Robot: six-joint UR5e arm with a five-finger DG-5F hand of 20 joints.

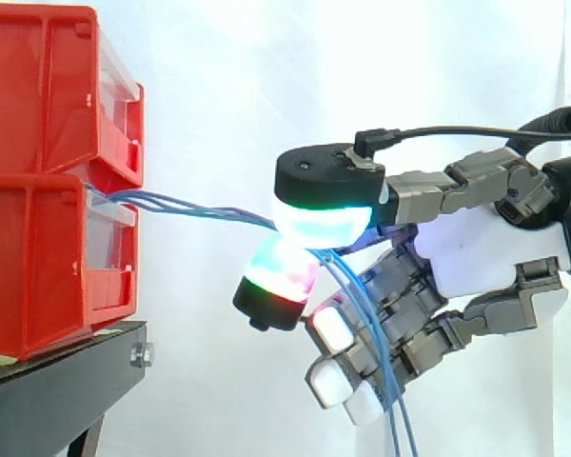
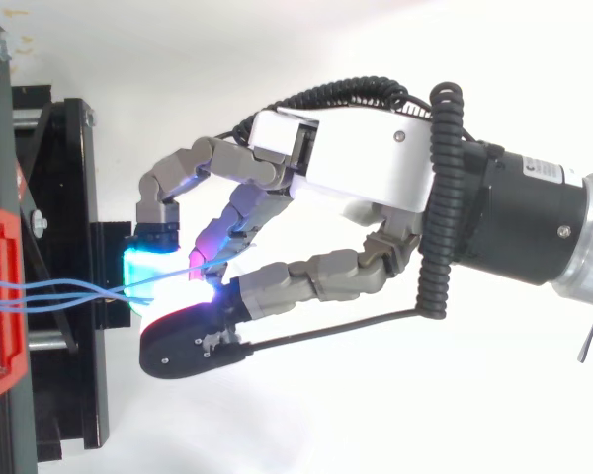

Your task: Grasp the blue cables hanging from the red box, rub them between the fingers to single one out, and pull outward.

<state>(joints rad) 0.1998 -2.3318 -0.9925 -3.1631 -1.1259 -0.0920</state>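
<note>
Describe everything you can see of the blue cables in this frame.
The cables are several thin, glossy blue strands. They leave the front of the lower red bin, run close together and nearly level to the hand, and are pinched there between two glowing pads. Past the pinch they bend down, fan slightly, pass the lower fingers and hang out of the bottom of the side view. Their exact number I cannot tell.

The cables (image 1: 200,208) are blue, bins (image 1: 38,238) red, stand (image 1: 57,386) black, fingers (image 1: 324,224) glowing cyan, green, magenta.
</note>
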